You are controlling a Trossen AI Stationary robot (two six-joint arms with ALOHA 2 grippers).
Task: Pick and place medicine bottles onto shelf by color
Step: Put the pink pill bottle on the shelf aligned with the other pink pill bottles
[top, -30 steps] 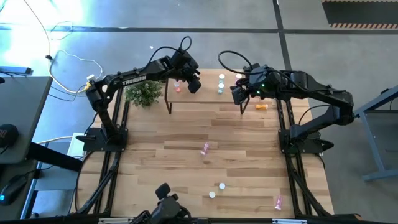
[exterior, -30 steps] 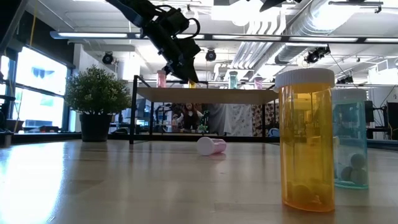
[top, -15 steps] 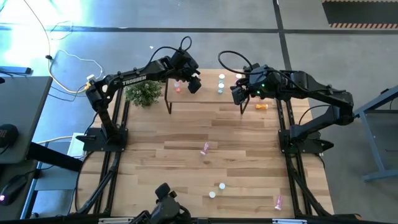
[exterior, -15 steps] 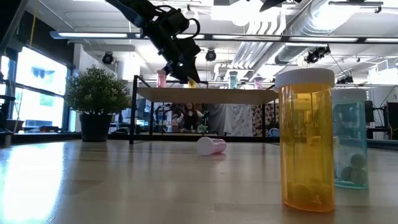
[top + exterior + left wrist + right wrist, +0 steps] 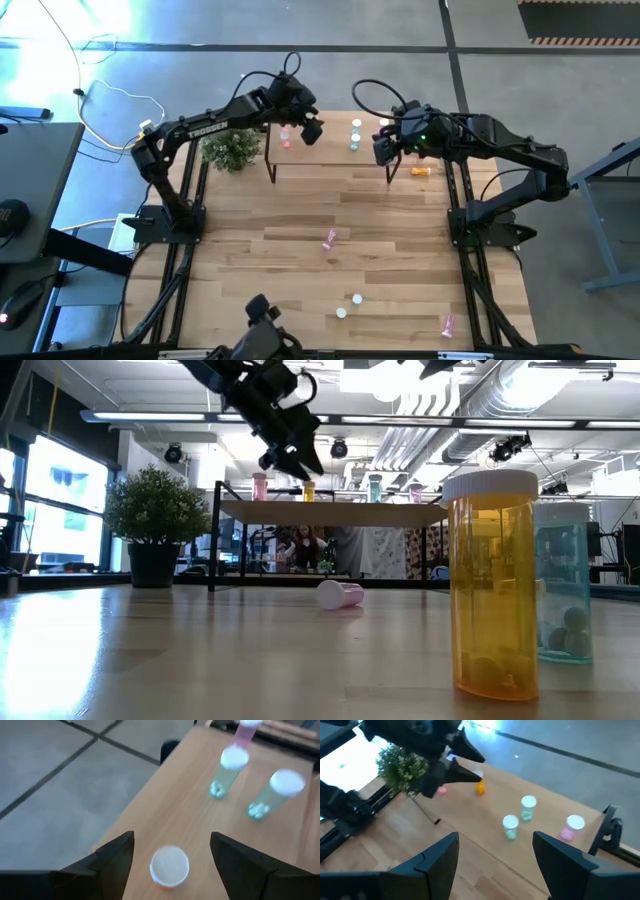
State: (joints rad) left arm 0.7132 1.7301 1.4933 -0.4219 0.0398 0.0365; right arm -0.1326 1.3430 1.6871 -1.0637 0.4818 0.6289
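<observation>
The shelf (image 5: 330,152) stands at the table's far edge. An orange medicine bottle (image 5: 308,490) with a white cap (image 5: 170,866) stands upright on its left part, beside a pink one (image 5: 259,486). My left gripper (image 5: 171,837) is open just above the orange bottle, a finger on either side, clear of it. Two pale green bottles (image 5: 227,770) and another pink one (image 5: 572,827) stand farther right on the shelf. My right gripper (image 5: 495,837) hangs open over the shelf's right end (image 5: 385,150), holding nothing.
On the table lie a pink bottle (image 5: 329,238) in the middle and an orange one (image 5: 422,170) at the far right. Two bottles (image 5: 356,298) stand and a pink one (image 5: 447,324) lies near the front edge. A potted plant (image 5: 232,150) sits left of the shelf.
My left gripper has opened and let go of the orange bottle, then risen a little above it. The bottle stays upright on the shelf where it was set.
</observation>
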